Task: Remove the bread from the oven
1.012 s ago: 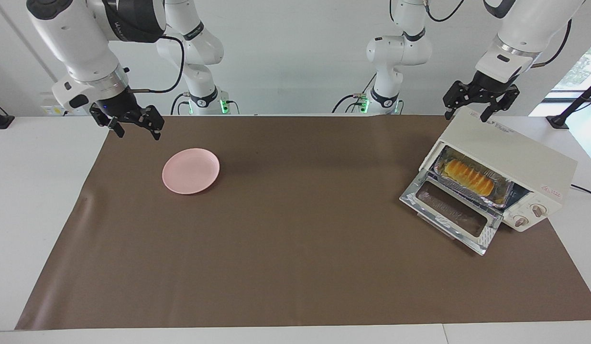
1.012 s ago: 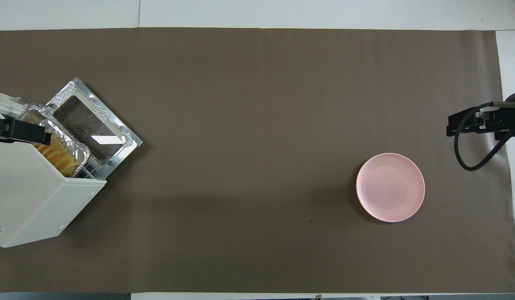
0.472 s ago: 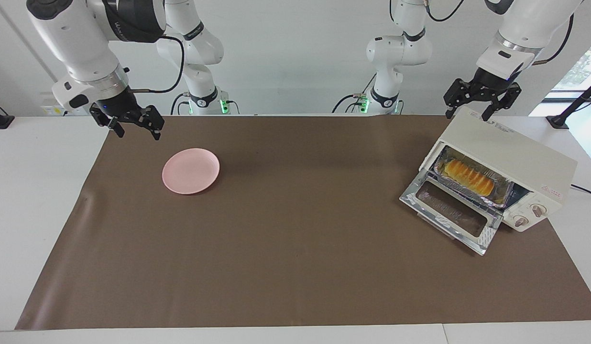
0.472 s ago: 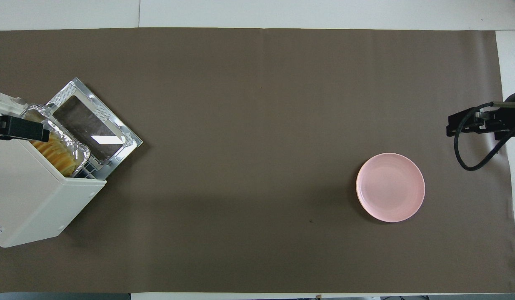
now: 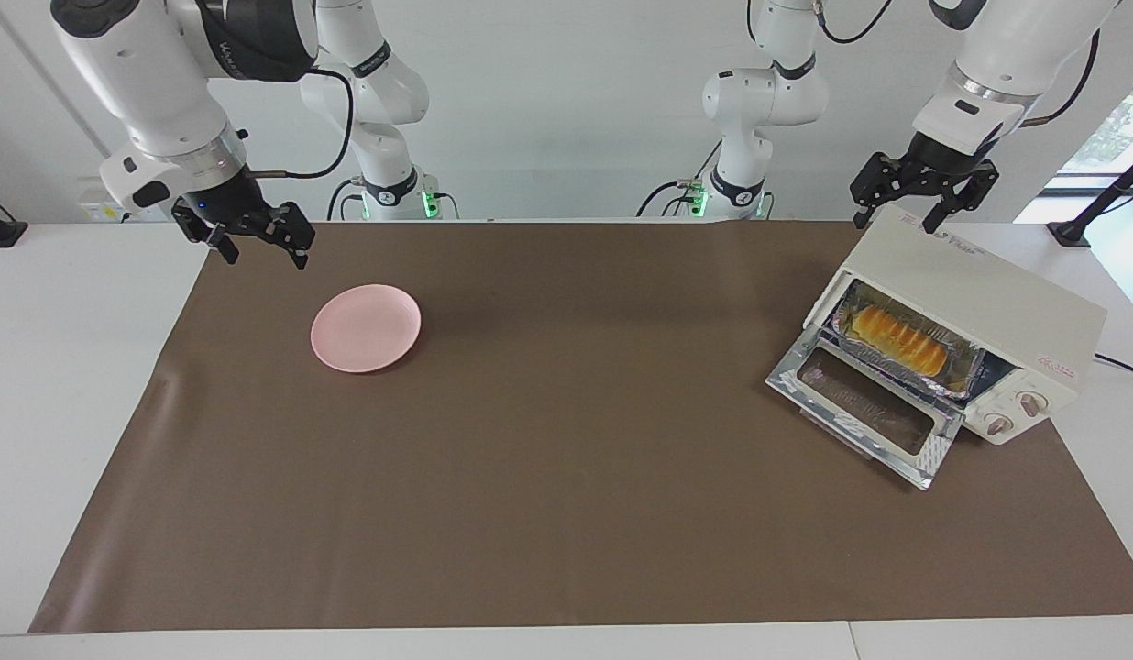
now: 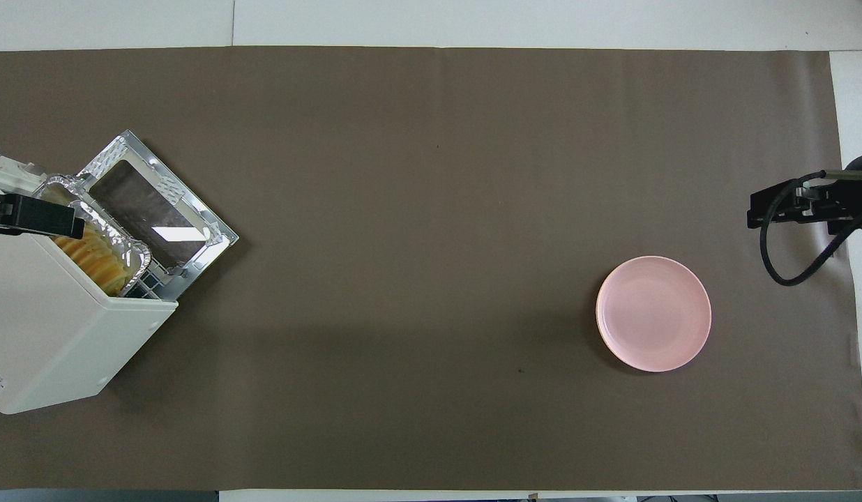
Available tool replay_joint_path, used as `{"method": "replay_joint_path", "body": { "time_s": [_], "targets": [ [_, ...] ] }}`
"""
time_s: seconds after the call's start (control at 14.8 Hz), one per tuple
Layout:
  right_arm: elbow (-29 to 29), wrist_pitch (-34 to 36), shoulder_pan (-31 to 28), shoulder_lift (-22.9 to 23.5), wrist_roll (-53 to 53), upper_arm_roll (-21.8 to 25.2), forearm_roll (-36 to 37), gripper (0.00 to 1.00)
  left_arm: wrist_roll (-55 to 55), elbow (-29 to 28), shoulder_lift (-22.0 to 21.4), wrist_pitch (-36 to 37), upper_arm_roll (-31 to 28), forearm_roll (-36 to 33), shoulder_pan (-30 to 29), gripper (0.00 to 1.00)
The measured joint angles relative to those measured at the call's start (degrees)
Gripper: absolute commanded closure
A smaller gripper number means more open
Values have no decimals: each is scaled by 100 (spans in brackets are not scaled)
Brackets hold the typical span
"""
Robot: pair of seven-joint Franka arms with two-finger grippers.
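The oven [image 5: 965, 325] stands at the left arm's end of the counter [image 5: 71, 302], on the brown mat [image 5: 566, 458] that covers most of the surface. It is set at an angle. Its silver-framed glass door [image 5: 864, 408] is dropped fully open and lies flat in front of the cavity, and two pinkish knobs [image 5: 1014, 412] show on the front panel beside that opening.

The bread [image 5: 899, 340] lies inside the oven, in a crinkled foil tray [image 5: 961, 367] that sits in the cavity mouth just above the dropped door. The loaf's ridged yellow-orange top is visible, and nothing is touching it.

The left end effector [image 5: 896, 218] hangs over the front edge of the oven's top, with its fingers [image 5: 933, 220] spread apart and nothing between them. The fingertips do not touch the oven casing. In the overhead view one dark finger of it [image 6: 37, 217] crosses the edge of the oven roof.

The right end effector [image 5: 259, 249] hangs in the air toward the right arm's end of the counter, well apart from the oven, spread and holding nothing. That arm is waiting.

A round pink plate [image 5: 366, 327] rests on the mat, also well apart from the oven, toward the right arm's end and bare.
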State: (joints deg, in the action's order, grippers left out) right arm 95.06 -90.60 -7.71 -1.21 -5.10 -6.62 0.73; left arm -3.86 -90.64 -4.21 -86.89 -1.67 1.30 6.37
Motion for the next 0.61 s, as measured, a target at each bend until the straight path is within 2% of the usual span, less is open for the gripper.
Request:
{"method": "replay_joint_path", "body": {
  "time_s": [0.61],
  "targets": [
    [0,0,0,0,0,0,0,0,285,-3,81,175,17,-22,8,0]
  ]
}}
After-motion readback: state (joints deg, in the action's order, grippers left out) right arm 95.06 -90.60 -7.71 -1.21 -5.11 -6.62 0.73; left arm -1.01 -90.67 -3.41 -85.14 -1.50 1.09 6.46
